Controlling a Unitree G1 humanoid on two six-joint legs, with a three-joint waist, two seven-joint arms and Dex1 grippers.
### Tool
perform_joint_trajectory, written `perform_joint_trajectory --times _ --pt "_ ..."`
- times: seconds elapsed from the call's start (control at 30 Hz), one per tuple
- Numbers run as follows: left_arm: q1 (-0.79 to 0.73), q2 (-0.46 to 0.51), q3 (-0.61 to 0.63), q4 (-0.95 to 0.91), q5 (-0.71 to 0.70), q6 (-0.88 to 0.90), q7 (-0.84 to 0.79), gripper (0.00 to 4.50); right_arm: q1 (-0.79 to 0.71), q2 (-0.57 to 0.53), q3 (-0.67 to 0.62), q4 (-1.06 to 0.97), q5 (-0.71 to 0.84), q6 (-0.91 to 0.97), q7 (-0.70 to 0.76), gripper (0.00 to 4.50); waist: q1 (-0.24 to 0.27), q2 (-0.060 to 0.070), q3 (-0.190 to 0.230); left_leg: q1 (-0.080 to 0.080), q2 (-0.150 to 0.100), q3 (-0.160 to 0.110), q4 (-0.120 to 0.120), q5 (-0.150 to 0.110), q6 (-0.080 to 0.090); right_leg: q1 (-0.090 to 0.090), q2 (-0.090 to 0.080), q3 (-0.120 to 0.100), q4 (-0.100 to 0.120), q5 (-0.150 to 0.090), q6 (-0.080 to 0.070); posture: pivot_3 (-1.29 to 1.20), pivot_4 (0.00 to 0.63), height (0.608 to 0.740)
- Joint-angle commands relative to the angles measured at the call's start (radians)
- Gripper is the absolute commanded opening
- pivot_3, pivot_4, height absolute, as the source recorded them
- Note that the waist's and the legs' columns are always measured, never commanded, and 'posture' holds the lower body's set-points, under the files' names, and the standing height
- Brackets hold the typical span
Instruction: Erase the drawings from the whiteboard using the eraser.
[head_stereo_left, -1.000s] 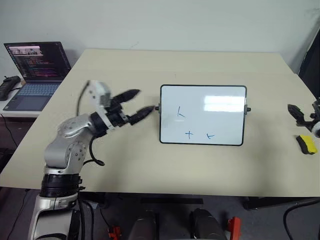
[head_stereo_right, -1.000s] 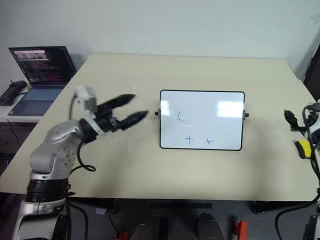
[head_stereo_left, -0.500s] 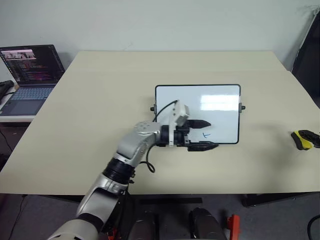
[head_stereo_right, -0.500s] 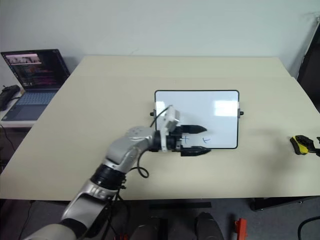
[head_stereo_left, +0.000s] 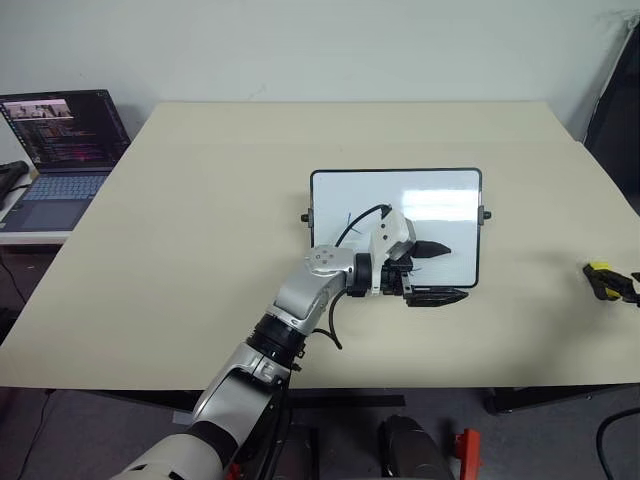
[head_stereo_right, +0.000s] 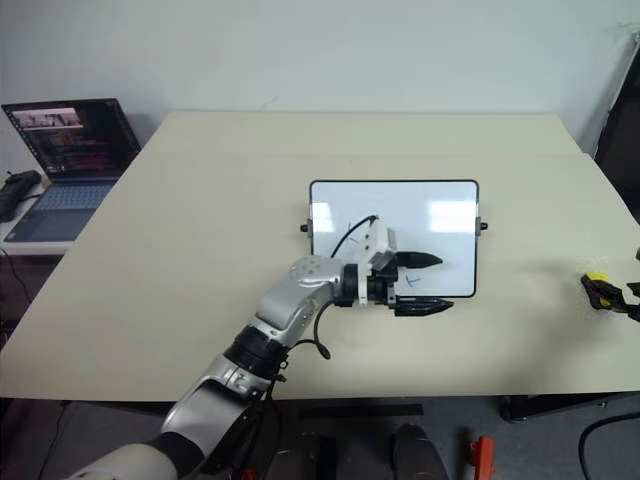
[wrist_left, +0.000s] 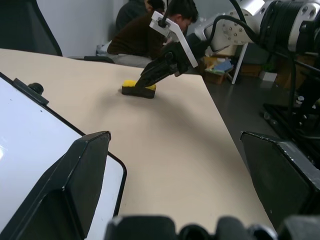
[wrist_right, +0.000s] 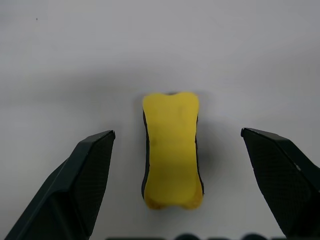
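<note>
the whiteboard (head_stereo_left: 440, 195) lies mid-table. the left gripper (head_stereo_left: 442, 272) hovers over its lower right part with fingers spread wide and empty, probably hiding most of the drawings (head_stereo_right: 409, 282). the eraser (wrist_right: 172, 149) lies yellow side up near the table's right edge, between the right gripper's (wrist_left: 148, 80) wide-open fingers, untouched.

Left hand (head_stereo_left: 438, 272) overhangs whiteboard (head_stereo_left: 440, 190); eraser (wrist_right: 171, 150) unobstructed.

The left gripper (head_stereo_left: 440, 272) hides part of the drawings (head_stereo_right: 412, 281); the eraser (head_stereo_left: 597, 271) sits at three o'clock.
</note>
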Motion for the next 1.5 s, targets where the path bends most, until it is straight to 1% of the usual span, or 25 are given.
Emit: perform_joint_trajectory --times 0.03,0.1,0.2,0.27,0.47,0.5,0.53,0.83,0.93,1.0,1.17,1.3,1.4,1.5 --pt "0.005 -0.005 0.006 -0.051 0.001 -0.008 -0.009 4.5 -0.034 -0.019 0.004 0.025 -0.015 -0.041 0.018 4.44 -0.001 0.0 0.0 0.0 0.0 0.0 0.0 0.0 0.0 0.0 0.0 0.0 0.0 0.0 0.0 0.0 0.15 0.74" --pt "0.007 -0.008 0.006 -0.056 0.004 -0.003 -0.009 4.5 -0.044 -0.016 0.01 0.049 -0.022 -0.056 0.018 4.44 -0.001 0.0 0.0 0.0 0.0 0.0 0.0 0.0 0.0 0.0 0.0 0.0 0.0 0.0 0.0 0.0 0.15 0.74" --pt "0.009 -0.006 0.007 -0.06 0.005 0.001 -0.009 4.5 -0.057 -0.012 0.014 0.07 -0.028 -0.065 0.019 3.85 -0.001 0.0 0.0 0.0 0.0 0.0 0.0 0.0 0.0 0.0 0.0 0.0 0.0 0.0 0.0 0.0 0.15 0.74" --pt "0.014 -0.004 0.007 -0.064 0.007 0.002 -0.009 4.5 -0.06 -0.006 0.019 0.077 -0.033 -0.067 0.023 3.18 -0.001 0.0 0.0 0.0 0.0 0.0 0.0 0.0 0.0 0.0 0.0 0.0 0.0 0.0 0.0 0.0 0.15 0.74" --pt "0.022 -0.004 0.006 -0.075 0.008 0.008 -0.005 4.5 -0.066 0.012 0.026 0.09 -0.043 -0.072 0.02 0.96 -0.001 0.0 0.0 0.0 0.0 0.0 0.0 0.0 0.0 0.0 0.0 0.0 0.0 0.0 0.0 0.0 0.15 0.74" --pt "0.022 -0.005 0.007 -0.076 0.009 0.01 -0.005 4.5 -0.065 0.014 0.028 0.091 -0.044 -0.072 0.021 0.76 -0.001 0.0 0.0 0.0 0.0 0.0 0.001 0.0 0.0 0.0 0.0 0.0 0.0 0.0 0.0 0.0 0.15 0.74" --pt "0.022 -0.004 0.008 -0.077 0.008 0.011 -0.005 4.5 -0.063 0.018 0.03 0.09 -0.043 -0.071 0.021 0.65 -0.001 0.0 0.0 0.0 0.0 0.0 0.001 0.0 0.0 0.0 0.0 0.0 0.0 0.0 0.0 0.0 0.15 0.74" --pt "0.021 0.005 0.017 -0.081 0.012 0.006 0.002 4.5 -0.045 0.023 0.027 0.056 -0.036 -0.065 0.025 0.52 -0.003 0.0 0.0 0.001 0.0 -0.001 0.003 0.0 0.0 0.002 0.001 0.0 0.0 0.0 0.0 0.0 0.15 0.74" --pt "0.006 0.028 0.035 -0.098 0.019 -0.006 0.008 4.5 -0.018 -0.002 0.006 -0.026 -0.017 -0.049 0.037 0.51 -0.003 0.0 0.0 0.001 0.0 -0.001 0.004 0.0 0.0 0.002 0.0 0.0 0.0 0.0 0.001 0.0 0.15 0.74" --pt "-0.005 0.06 0.06 -0.126 0.017 -0.001 0.013 4.5 0.026 -0.016 -0.022 -0.133 0.013 -0.018 0.054 0.5 -0.004 0.0 0.0 0.001 0.0 -0.001 0.004 0.0 0.0 0.002 0.0 0.0 0.0 0.0 0.001 0.0 0.15 0.74" --pt "-0.009 0.171 0.149 -0.245 -0.042 0.085 0.007 4.5 0.164 -0.036 -0.111 -0.479 0.099 0.113 0.073 0.39 -0.005 0.002 0.0 0.0 0.002 -0.002 0.004 0.0 0.0 0.002 0.0 -0.001 0.001 0.0 0.001 0.0 0.15 0.74" --pt "0.049 0.315 0.221 -0.352 -0.084 0.167 -0.017 4.5 0.227 -0.024 -0.163 -0.774 0.18 0.23 0.069 0.33 -0.007 0.002 0.0 0.001 0.003 -0.002 0.004 0.0 0.0 0.003 0.0 -0.001 0.001 0.0 0.001 0.0 0.15 0.74" --pt "0.116 0.422 0.277 -0.395 -0.081 0.181 -0.011 4.5 0.227 -0.007 -0.151 -0.955 0.229 0.303 0.046 0.33 -0.007 0.003 0.0 0.001 0.004 -0.003 0.004 0.0 0.0 0.003 0.0 -0.001 0.002 0.0 0.001 0.0 0.15 0.74" --pt "0.185 0.502 0.32 -0.41 -0.056 0.16 0.014 4.5 0.202 0.013 -0.111 -1.087 0.258 0.347 0.013 0.32 0.001 0.002 0.0 0.0 0.004 -0.005 0.005 0.0 0.0 0.003 0.0 -0.003 0.001 0.0 0.001 0.0 0.15 0.74"
